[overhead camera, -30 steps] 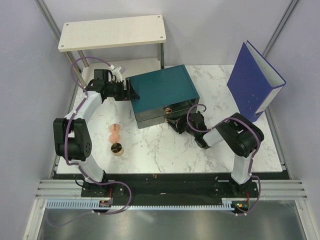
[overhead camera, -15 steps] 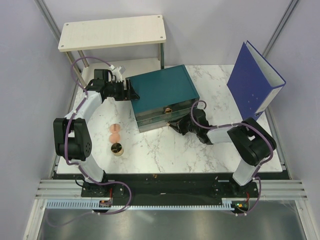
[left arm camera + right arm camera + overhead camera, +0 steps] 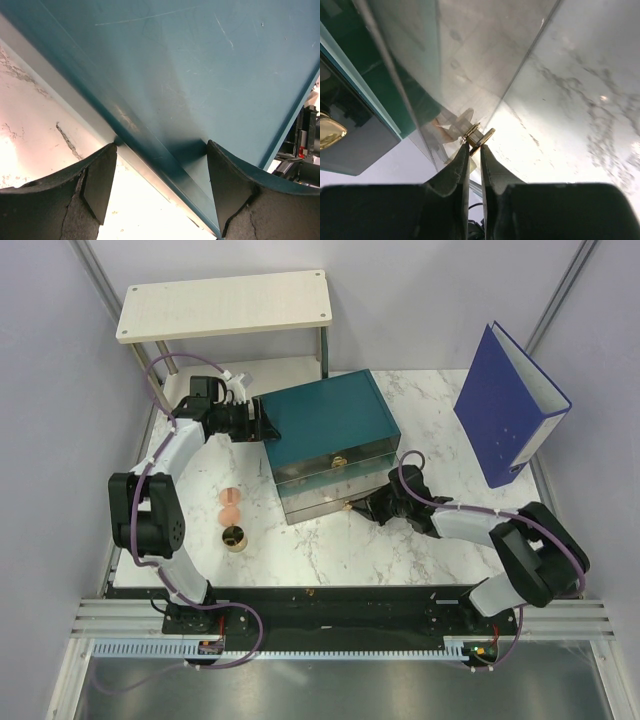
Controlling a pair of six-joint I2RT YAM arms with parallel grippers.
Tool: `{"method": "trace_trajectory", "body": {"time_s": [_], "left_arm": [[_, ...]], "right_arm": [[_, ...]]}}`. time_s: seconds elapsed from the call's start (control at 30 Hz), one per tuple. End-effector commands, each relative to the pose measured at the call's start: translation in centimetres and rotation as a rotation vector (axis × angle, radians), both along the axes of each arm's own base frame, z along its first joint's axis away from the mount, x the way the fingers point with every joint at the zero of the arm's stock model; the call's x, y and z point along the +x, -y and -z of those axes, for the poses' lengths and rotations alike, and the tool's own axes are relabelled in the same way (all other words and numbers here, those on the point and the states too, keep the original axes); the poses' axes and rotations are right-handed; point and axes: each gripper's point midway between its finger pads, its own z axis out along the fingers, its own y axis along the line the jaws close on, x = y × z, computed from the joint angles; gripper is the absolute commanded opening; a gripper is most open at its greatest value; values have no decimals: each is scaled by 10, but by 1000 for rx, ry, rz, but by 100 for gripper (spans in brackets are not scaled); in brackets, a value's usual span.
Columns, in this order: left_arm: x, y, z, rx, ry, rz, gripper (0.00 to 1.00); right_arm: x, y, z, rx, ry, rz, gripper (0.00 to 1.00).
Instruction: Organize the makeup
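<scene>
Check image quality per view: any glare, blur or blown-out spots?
Top external: even light, sharp. Left wrist: marble table blown out white beside the teal drawer box; left gripper fingers soft. Right wrist: glare on marble; gold handle in the right gripper slightly blurred.

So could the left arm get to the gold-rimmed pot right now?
Probably not yet: the left gripper is braced against the teal drawer box, while the gold-rimmed pot sits unobstructed on the table nearer its base; it would have to let go first.

Drawer box (image 3: 200, 65): fills the left wrist view — its edges run off the frame.
Lower drawer (image 3: 325, 502): contents hidden from above.
Gold handle (image 3: 479, 136): partly covered by the right gripper (image 3: 472, 145) fingertips.
Gold-rimmed pot (image 3: 235, 537): too small to read — contents unclear.
</scene>
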Motion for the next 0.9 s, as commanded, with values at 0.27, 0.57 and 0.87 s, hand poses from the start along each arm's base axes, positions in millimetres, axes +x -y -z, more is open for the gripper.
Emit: {"method": "trace_trajectory", "body": {"time_s": [0.27,0.57,0.87], "left_arm": [[-23,-11,56,127,-158,20,78],[-13,-17,9,155,-42,-7,79],[-17,-43,-49,265,79,-122,85]], "right_arm": [[-50,46,30,-269,-193,-65,0],[-8,39,-74,-380,57,-195,0],[54,43,-142,-584,338,-286,0]]}}
